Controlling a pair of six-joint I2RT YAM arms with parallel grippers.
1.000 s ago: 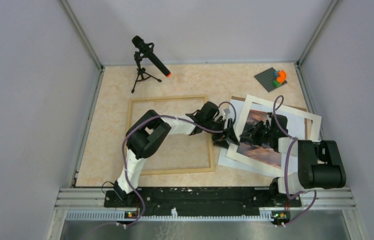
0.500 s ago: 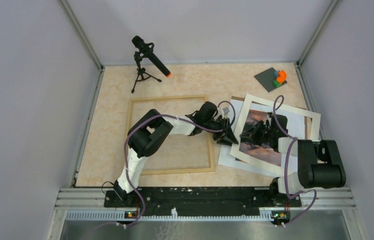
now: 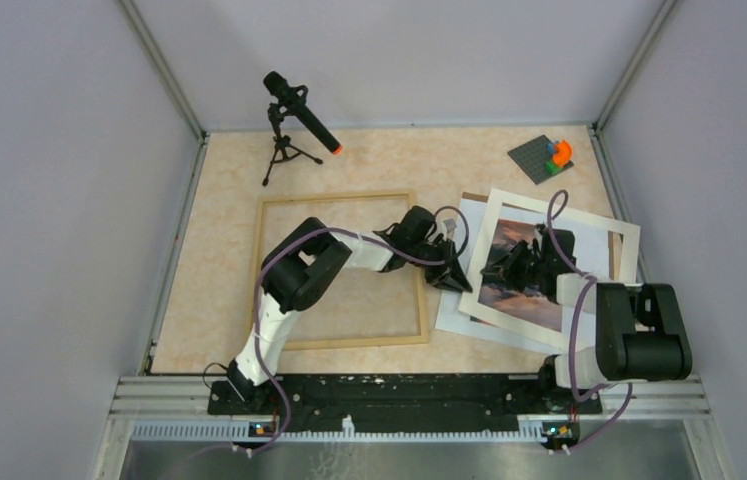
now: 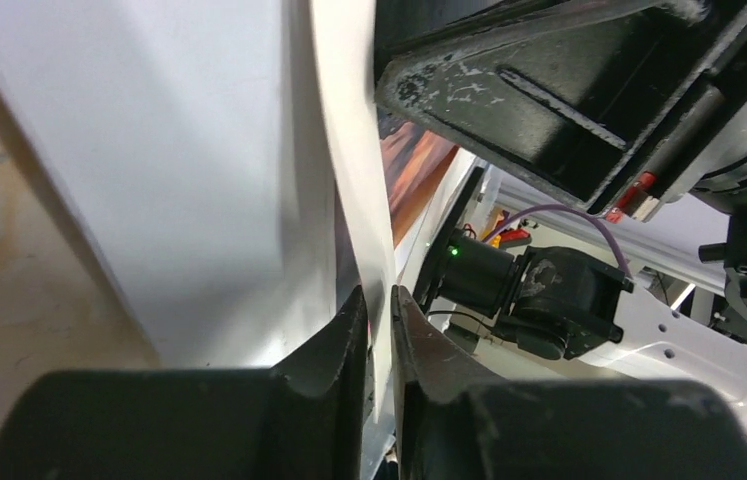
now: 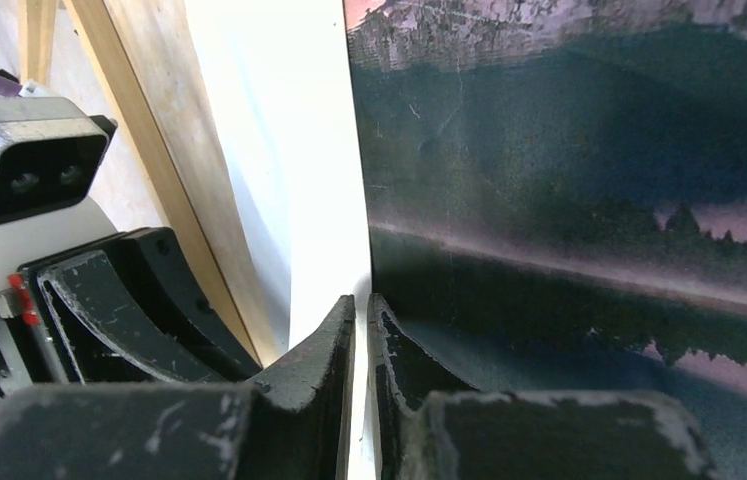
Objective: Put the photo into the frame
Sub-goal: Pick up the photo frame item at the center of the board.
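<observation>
Tabletop (image 3: pixel 229 200) bears photo (image 3: pixel 521 303) under mat (image 3: pixel 599 231) pinched by right tool (image 5: pixel 361 300).

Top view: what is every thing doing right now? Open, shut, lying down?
Frame: lying flat, no photo in it.
Photo: outside the frame, lying under the mat.
Mat: on top of the photo, pinched by both hands.
Left hand: shut on the mat's outer edge.
Right hand: shut on the mat's inner edge.
Mic: standing on its tripod.
Bricks: stuck on a grey plate.
</observation>
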